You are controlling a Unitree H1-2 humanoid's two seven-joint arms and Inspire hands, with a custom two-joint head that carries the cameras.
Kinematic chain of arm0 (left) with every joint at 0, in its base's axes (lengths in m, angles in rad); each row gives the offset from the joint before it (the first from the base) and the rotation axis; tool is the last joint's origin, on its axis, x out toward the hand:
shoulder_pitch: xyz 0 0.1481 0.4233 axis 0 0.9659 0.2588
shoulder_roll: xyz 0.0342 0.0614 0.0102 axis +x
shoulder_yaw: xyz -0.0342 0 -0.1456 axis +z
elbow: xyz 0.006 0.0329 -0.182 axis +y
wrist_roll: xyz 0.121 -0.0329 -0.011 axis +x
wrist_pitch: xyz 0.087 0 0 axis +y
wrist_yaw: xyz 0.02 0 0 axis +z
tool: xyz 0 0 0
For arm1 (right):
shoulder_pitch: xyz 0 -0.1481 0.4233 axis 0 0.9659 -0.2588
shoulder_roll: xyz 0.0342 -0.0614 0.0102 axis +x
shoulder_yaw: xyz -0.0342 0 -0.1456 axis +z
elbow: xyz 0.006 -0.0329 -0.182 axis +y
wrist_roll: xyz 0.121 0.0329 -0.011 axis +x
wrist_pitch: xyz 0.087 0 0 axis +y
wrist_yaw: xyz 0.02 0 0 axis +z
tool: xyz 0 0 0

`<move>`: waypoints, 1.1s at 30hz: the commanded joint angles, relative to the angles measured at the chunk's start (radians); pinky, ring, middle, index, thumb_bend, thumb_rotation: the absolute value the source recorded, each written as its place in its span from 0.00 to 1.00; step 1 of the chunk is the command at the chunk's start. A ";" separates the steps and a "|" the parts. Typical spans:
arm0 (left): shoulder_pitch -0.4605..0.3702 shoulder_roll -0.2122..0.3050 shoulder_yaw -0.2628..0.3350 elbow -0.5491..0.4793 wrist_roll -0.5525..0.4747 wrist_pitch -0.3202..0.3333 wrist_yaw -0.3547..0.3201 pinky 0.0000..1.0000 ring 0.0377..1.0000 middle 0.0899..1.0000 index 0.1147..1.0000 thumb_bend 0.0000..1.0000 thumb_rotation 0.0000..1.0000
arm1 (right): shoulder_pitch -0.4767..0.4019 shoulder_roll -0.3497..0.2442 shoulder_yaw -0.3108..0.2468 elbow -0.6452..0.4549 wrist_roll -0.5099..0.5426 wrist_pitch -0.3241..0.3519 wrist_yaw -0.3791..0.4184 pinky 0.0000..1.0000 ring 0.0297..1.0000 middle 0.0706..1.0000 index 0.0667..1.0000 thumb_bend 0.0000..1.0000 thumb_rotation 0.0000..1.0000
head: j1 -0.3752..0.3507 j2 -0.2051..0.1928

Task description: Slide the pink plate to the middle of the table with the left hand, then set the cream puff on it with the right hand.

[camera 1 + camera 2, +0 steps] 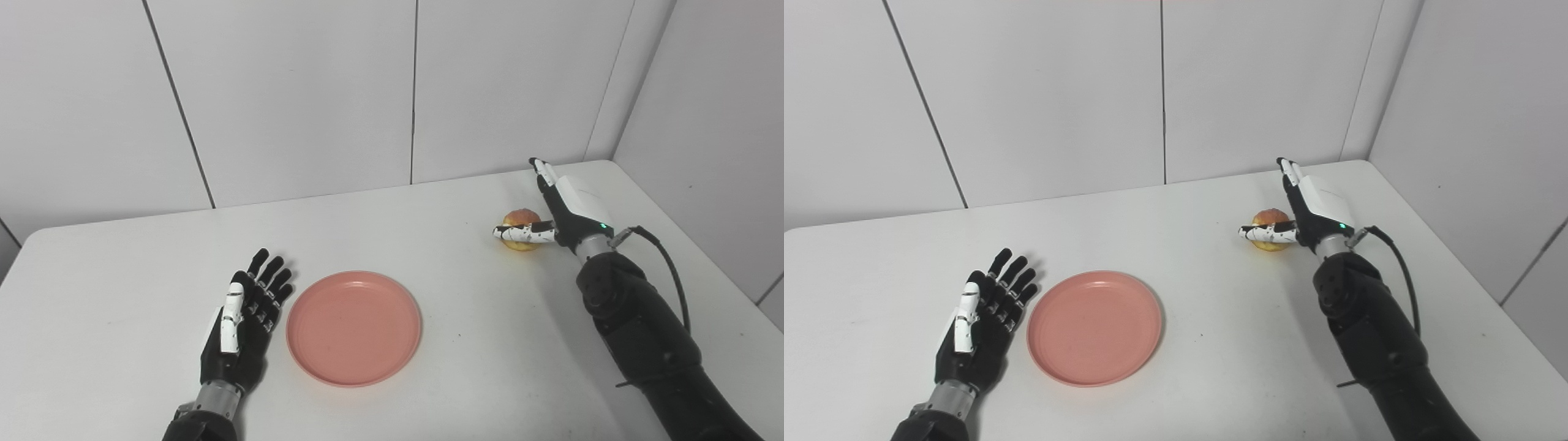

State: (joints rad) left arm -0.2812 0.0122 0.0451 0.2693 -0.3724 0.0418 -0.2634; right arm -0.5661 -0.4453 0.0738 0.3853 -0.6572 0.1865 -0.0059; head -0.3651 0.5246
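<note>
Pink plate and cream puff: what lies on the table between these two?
Nothing. Between the pink plate and the cream puff there is only bare white table; both eye views show this.

Both head cameras look down and forward from above the near edge of the desk, toward the panelled wall. They share nearly the whole desk; the right eye view sits slightly rightward.

Bare table lies open between the cream puff at far right and the pink plate; only the left hand crowds the plate's left rim.
</note>
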 commanded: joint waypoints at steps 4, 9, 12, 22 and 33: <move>0.095 0.020 0.004 0.052 0.019 0.085 0.023 0.98 0.96 0.97 0.97 0.38 1.00 | -0.073 -0.017 -0.005 0.058 0.036 -0.013 -0.036 0.70 0.92 1.00 0.99 0.85 0.47 | 0.000 0.001; 0.095 0.021 0.007 0.055 0.016 0.084 0.021 0.98 0.97 0.97 0.97 0.38 1.00 | -0.091 -0.005 0.002 0.104 0.071 -0.012 -0.034 0.68 0.91 1.00 0.99 0.83 0.45 | -0.005 0.005; 0.095 0.023 0.006 0.057 0.018 0.082 0.020 0.98 0.96 0.96 0.96 0.39 1.00 | -0.104 -0.001 0.004 0.131 0.091 -0.011 -0.033 0.67 0.90 1.00 0.99 0.83 0.43 | -0.006 0.008; 0.094 0.023 0.005 0.045 0.014 0.094 0.022 0.98 0.96 0.97 0.96 0.39 1.00 | -0.131 0.003 0.027 0.190 0.129 0.000 -0.019 0.67 0.88 0.99 0.98 0.83 0.40 | -0.011 0.023; 0.095 0.023 0.011 0.040 0.007 0.102 0.020 0.98 0.96 0.97 0.96 0.39 1.00 | -0.134 0.001 0.049 0.228 0.145 0.002 -0.019 0.69 0.87 0.96 0.97 0.82 0.39 | -0.012 0.034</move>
State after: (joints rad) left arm -0.2706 0.0167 0.0487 0.2501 -0.3730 0.0506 -0.2635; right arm -0.6670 -0.4283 0.1197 0.6178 -0.5195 0.1856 -0.0229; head -0.3774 0.5583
